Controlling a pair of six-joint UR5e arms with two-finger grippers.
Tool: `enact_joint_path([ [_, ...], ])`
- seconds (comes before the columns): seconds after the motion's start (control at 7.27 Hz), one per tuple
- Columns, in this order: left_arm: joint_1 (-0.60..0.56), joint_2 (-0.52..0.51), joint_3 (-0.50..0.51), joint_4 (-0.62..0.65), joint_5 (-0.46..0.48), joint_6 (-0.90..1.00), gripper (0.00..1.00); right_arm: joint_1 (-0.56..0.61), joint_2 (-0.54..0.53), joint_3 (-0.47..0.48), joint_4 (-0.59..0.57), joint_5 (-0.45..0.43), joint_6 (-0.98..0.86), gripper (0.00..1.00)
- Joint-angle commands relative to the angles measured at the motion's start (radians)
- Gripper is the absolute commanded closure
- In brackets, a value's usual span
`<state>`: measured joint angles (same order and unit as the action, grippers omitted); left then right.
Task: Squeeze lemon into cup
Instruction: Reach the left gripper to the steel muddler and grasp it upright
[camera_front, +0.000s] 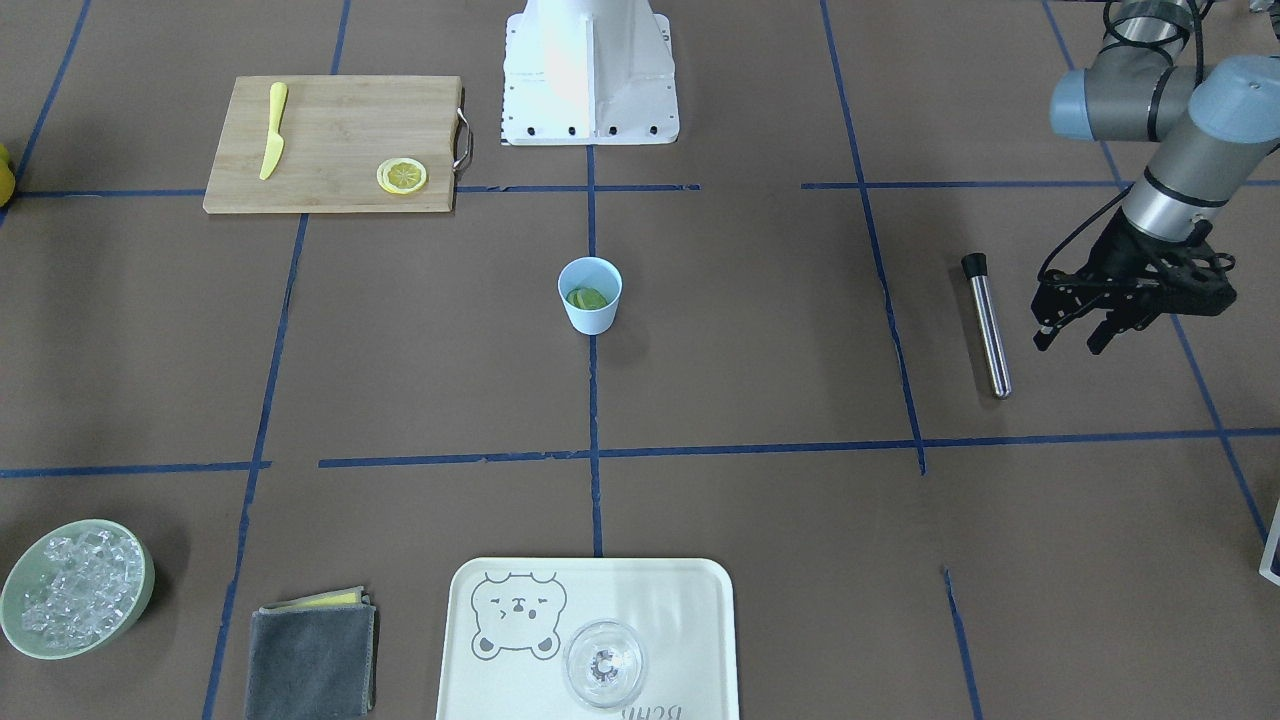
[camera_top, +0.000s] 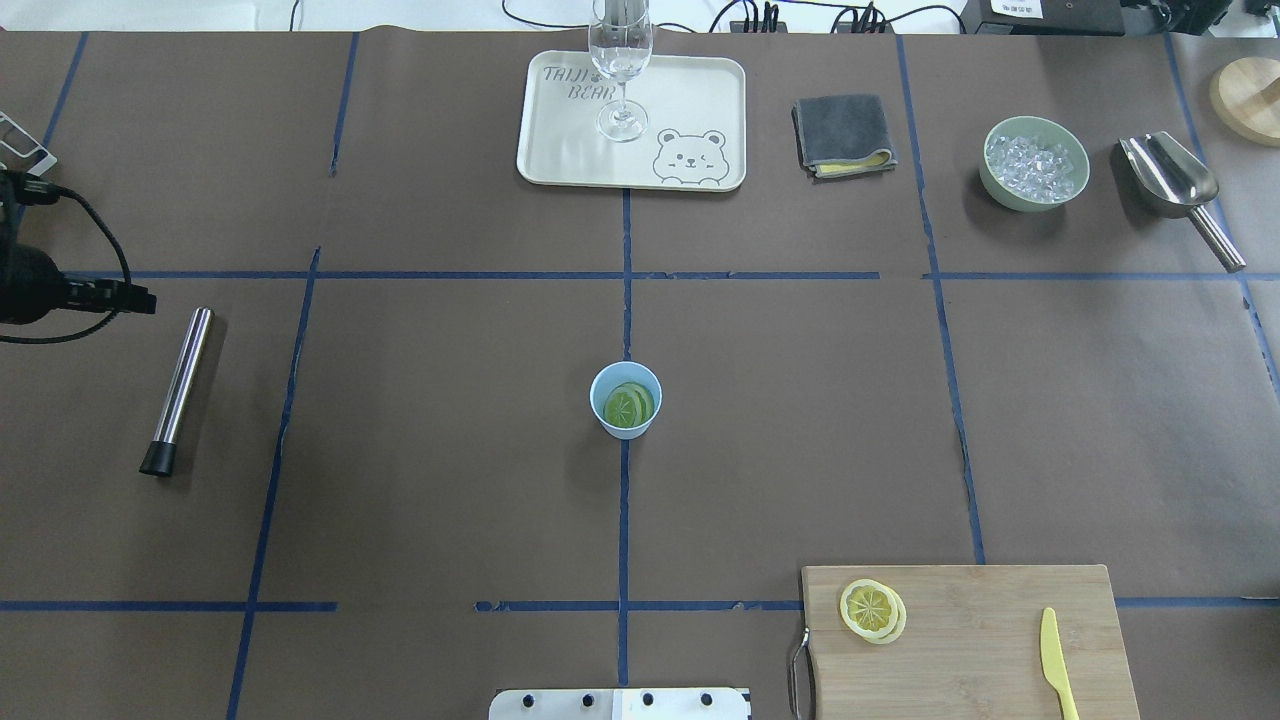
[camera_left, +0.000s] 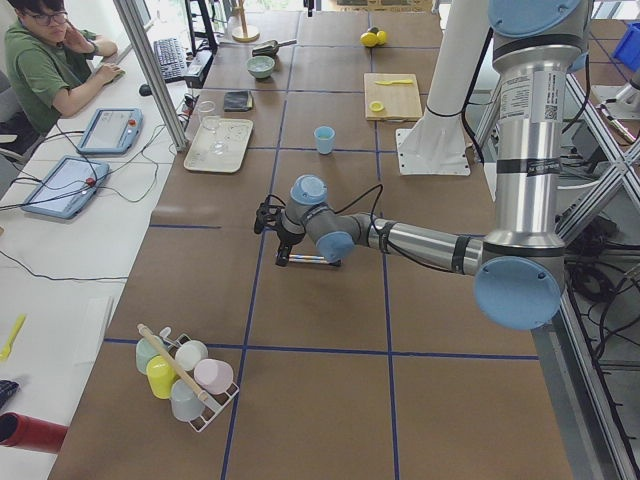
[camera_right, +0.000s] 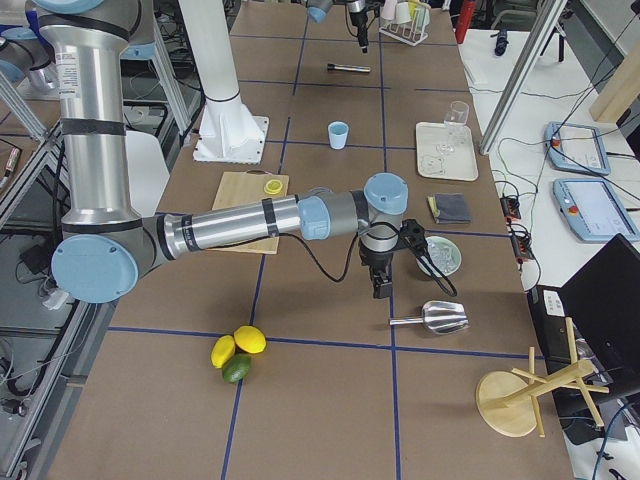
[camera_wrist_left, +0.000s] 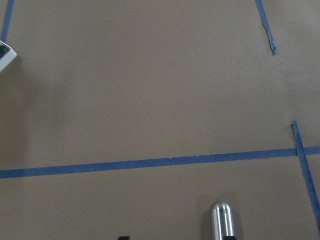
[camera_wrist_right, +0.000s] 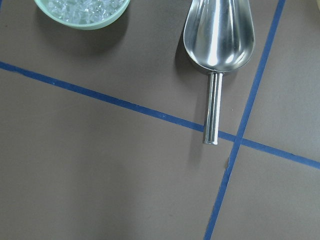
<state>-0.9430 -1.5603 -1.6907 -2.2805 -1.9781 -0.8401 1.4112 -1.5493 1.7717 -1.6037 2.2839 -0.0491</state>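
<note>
the lemon (camera_top: 628, 405) is seen lying cut face up inside the cup (camera_front: 590, 315) at the middle of the table (camera_top: 420, 480), where juice would be caught, while the left gripper (camera_front: 1070, 342) is held spread and empty by the left edge, well clear, and the right gripper (camera_right: 380, 290) is open.

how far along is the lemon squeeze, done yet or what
Looks not yet started, though the lemon lies inside the cup. Nothing is in hand: the left gripper hangs open and empty beside the steel rod, and the right gripper sits off by the ice bowl, open. Whether juice was squeezed out cannot be seen; the pressing still seems left.
</note>
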Motion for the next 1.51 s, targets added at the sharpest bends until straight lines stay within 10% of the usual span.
enact_joint_path([
  [0.0,0.078,-0.07,0.077,-0.002,0.036,-0.005,0.29,0.0,-0.003,0.0,0.001,-0.001,-0.002,0.0],
  [0.83,0.104,-0.076,0.117,0.0,0.039,0.033,0.38,0.002,-0.009,0.003,0.001,-0.004,-0.003,0.0],
  [1.38,0.104,-0.076,0.114,0.001,0.038,0.032,0.67,0.002,-0.009,0.003,0.001,-0.009,-0.003,0.0],
])
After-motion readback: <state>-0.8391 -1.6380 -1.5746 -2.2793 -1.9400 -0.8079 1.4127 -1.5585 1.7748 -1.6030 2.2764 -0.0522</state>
